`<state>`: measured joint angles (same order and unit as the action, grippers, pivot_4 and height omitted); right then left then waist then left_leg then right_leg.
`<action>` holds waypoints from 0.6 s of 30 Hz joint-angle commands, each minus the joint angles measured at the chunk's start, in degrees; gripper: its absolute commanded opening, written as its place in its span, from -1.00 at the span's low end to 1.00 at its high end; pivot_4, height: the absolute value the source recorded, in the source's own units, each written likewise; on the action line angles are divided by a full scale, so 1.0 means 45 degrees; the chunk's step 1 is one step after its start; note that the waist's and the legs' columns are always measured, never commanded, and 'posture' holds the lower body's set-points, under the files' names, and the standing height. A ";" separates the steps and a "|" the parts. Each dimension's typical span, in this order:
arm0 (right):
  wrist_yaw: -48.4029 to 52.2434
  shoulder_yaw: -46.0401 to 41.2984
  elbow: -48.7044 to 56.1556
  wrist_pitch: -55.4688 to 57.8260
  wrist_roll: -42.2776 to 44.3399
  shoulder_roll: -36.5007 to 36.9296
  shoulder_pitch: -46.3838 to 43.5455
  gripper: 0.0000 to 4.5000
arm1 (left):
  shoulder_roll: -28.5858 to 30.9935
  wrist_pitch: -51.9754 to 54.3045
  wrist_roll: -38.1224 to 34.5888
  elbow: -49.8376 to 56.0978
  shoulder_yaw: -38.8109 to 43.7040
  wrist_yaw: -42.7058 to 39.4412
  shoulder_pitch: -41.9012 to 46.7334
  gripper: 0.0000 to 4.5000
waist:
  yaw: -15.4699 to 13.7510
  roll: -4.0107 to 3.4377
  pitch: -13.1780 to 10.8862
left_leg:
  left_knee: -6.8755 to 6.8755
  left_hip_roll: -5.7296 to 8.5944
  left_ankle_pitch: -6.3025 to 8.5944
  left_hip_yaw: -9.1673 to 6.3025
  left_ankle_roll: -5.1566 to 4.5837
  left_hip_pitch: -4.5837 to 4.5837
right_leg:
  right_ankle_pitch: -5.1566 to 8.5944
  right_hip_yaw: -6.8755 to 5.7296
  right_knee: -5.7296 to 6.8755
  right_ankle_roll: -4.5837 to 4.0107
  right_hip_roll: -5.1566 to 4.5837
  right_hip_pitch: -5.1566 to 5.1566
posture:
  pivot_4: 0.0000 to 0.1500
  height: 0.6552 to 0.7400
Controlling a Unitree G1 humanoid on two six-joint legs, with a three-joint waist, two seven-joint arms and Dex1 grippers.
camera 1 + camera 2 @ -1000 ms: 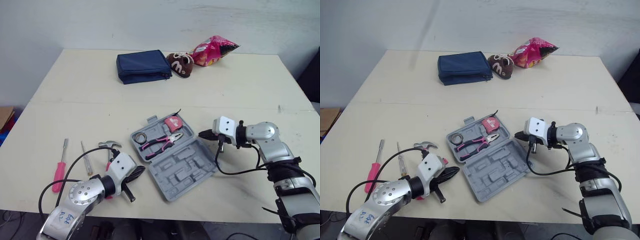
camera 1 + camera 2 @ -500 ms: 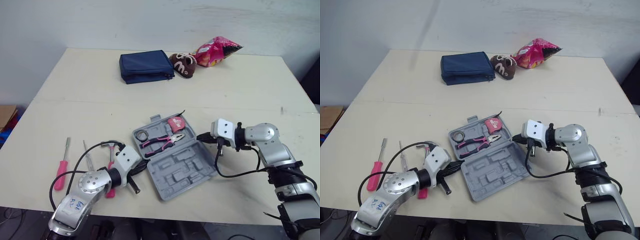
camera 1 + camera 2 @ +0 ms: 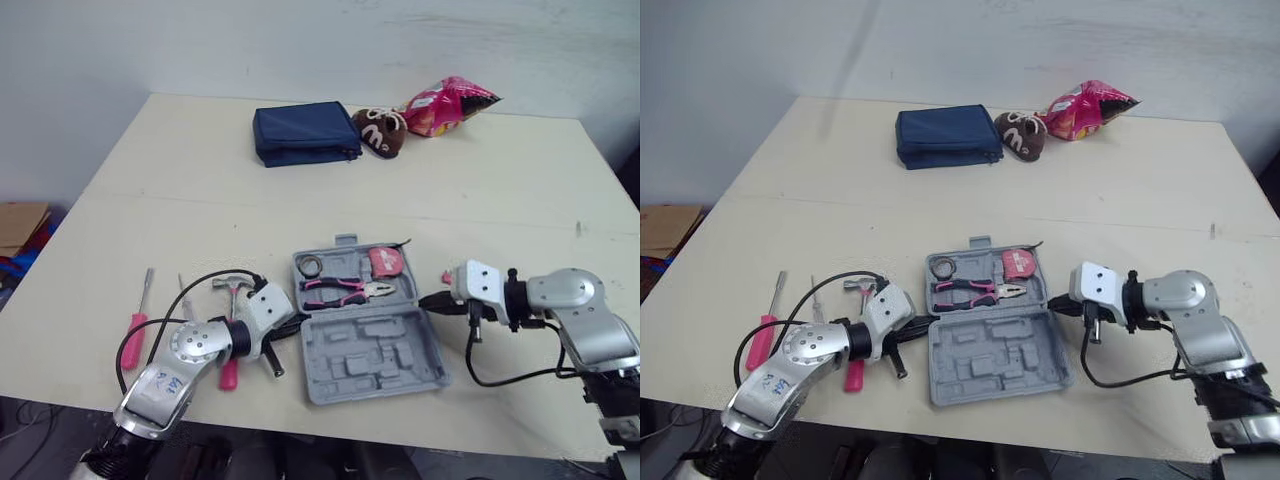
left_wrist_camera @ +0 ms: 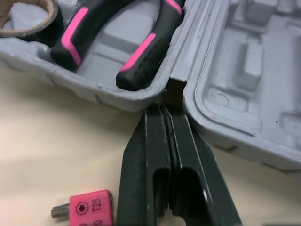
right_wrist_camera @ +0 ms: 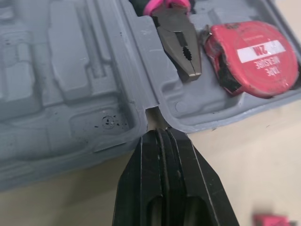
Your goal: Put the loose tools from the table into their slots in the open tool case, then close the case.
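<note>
My left pincer and right pincer, both pressed shut and empty, sit at opposite hinge ends of the open grey plastic tool case. It lies flat on the cream desk, hinge running left-right.

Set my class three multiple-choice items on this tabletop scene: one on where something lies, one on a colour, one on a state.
1. The tape measure lies:
A. in the tool case, beside the pliers
B. far outside the case
C. clamped in a gripper

2. The pouch is:
A. green
B. dark blue
C. yellow

3. The fingers of the left gripper are:
A. wide open
B. shut on a screwdriver
C. shut, holding nothing, at the case's edge

Answers:
1. A: it sits in a moulded slot next to the pliers' nose.
2. B: its fabric is navy all over.
3. C: the left wrist view shows them pressed together at the hinge notch.
</note>
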<state>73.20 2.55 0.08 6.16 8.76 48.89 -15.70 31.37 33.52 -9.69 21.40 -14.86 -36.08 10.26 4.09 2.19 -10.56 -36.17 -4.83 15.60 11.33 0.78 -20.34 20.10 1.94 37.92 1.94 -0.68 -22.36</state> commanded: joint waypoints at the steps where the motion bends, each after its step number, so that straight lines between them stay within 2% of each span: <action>1: 0.0176 -0.0299 0.1783 0.0548 0.1239 -0.0053 0.0578 -0.94 | -0.0272 -0.0324 0.0314 -0.0379 -0.0892 -0.0466 0.0592 -1.00 | -0.0021 0.0001 0.0001 | 0.0000 0.0001 0.0000 -0.0002 -0.0002 -0.0001 | -0.0001 0.0001 -0.0001 0.0002 -0.0001 0.0000 | 1.00 1.00; 11: -0.0586 -0.1342 0.1998 0.0391 0.1180 -0.0020 0.1829 -0.94 | -0.0496 -0.0205 0.0939 -0.1292 -0.1071 -0.1001 0.1574 -1.00 | -0.0215 0.0002 0.0001 | 0.0003 0.0002 -0.0002 -0.0002 -0.0007 0.0000 | -0.0003 0.0001 -0.0002 0.0004 0.0000 -0.0001 | 1.00 1.00; 15: -0.0877 -0.1837 0.1573 -0.0787 0.0860 0.0112 0.2126 -0.94 | 0.0217 -0.0249 0.0917 -0.0707 -0.0586 -0.1380 0.1256 -1.00 | -0.0197 0.0003 0.0000 | 0.0004 0.0005 -0.0001 -0.0005 -0.0013 -0.0006 | -0.0005 0.0001 -0.0008 0.0008 0.0001 -0.0002 | 1.00 1.00; 18: -0.0835 -0.3116 0.1620 -0.0755 0.1751 0.0482 0.2522 -0.94 | 0.1201 -0.0616 0.0550 0.0017 0.0399 -0.1909 0.0864 -1.00 | -0.0139 0.0001 -0.0001 | 0.0025 0.0004 0.0004 -0.0002 -0.0003 -0.0011 | -0.0004 0.0001 -0.0008 0.0008 0.0003 -0.0016 | 1.00 1.00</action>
<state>69.44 -6.51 6.28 3.54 13.61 49.39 -4.70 34.96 31.65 -6.46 18.99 -15.83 -43.05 14.92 3.47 2.20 -10.56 -36.04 -4.83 15.64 11.33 0.80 -20.42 20.09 1.95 37.88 1.96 -0.65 -22.48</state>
